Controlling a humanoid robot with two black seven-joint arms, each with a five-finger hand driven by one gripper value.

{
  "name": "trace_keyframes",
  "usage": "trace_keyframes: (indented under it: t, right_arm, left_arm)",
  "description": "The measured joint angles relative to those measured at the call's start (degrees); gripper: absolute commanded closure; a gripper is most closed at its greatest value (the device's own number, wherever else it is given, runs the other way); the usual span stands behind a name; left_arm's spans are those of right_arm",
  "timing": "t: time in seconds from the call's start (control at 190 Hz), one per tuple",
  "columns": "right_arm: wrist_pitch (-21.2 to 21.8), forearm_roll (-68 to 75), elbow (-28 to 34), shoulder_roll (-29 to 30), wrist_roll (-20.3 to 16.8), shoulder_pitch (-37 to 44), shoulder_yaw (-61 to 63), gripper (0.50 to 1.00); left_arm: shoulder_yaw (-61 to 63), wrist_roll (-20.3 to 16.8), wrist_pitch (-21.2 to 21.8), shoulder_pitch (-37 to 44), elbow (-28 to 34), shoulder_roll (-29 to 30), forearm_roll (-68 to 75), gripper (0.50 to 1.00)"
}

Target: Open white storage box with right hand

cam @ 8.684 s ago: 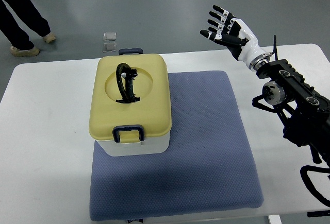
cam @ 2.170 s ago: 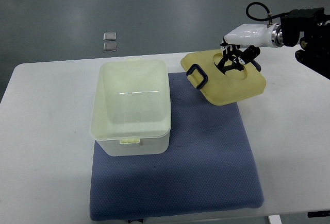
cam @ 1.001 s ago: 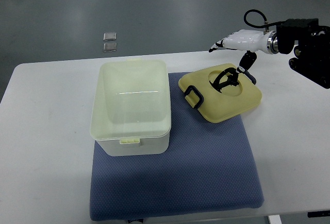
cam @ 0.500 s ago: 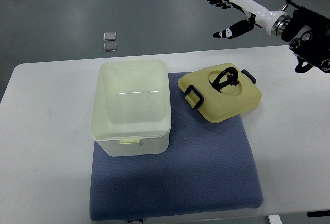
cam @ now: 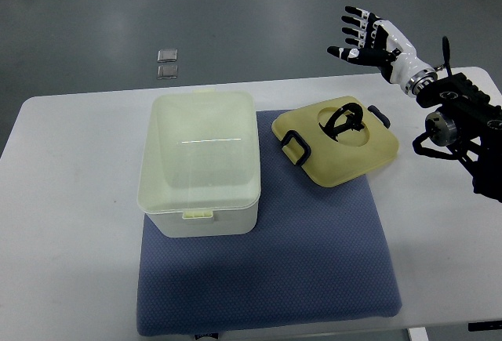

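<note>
Lifted clear of the lid since a second ago, then rotated palm-out and drawn slightly nearer over the last half second; no grip left on the black carrying handle (cam: 343, 120), which now lies folded in the round recess of the yellow lid (cam: 337, 146). Nearest in view: blue padded mat (cam: 267, 278) spread on the white table (cam: 70, 223). On its left half, the white storage box (cam: 200, 165), open-topped, interior apparently bare, small front latch tab facing the camera. Just right of the box and apart from it, the yellow lid resting flat on the mat's far right corner, one dark clip toward the box, the other at the far right edge. Farther back, above the table's far edge and well clear of the lid: right hand (cam: 369, 35), all fingers (cam: 354, 18) fanned wide, holding nothing, touching nothing. Beyond the table, two small grey tiles (cam: 166, 63) on the floor. Judged from this layout: opening done, lid parked, only retreat of the arm remaining. Left hand nowhere visible.
</note>
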Motion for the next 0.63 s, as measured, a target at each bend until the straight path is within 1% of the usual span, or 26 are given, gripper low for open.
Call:
trace_keyframes:
  t: [0.195,0.39,0.632]
  right_arm:
    - [0.1,4.9,0.0,0.6,-0.7,-1.0,0.1,0.579]
    - [-0.3,5.1,0.0,1.7,-0.4,-2.1,0.1,0.576]
    - [-0.2,5.2,0.1,1.5,0.1,-2.6,0.2,0.579]
  left_arm:
    - [0.0,0.0,0.0,0.0,0.0,0.0,0.0,0.500]
    - [0.0,0.0,0.0,0.0,0.0,0.0,0.0,0.500]
    - [0.0,0.0,0.0,0.0,0.0,0.0,0.0,0.500]
